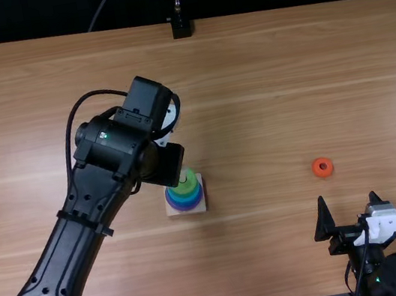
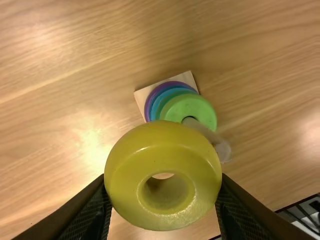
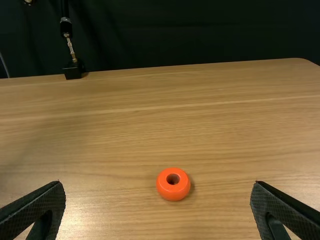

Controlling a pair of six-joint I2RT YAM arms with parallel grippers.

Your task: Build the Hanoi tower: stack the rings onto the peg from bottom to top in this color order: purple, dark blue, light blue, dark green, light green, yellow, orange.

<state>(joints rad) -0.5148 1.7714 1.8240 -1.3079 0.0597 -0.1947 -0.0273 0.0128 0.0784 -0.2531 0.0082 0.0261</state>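
With the yellow ring point(image 2: 160, 150) pinched in the left gripper point(image 2: 163, 179) up near the peg point(image 2: 206, 132), and the empty right gripper point(image 1: 347, 197) wide open, match hole to peg tip, then lower gently.

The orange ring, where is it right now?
In the top view, the orange ring lies flat on the table's right side, just beyond the right arm's open pincer.

A robotics lab, apparently: left arm point(image 1: 81, 221), right arm point(image 1: 391, 277), wooden table point(image 1: 264, 91), dark cloth backdrop point(image 3: 200, 30)
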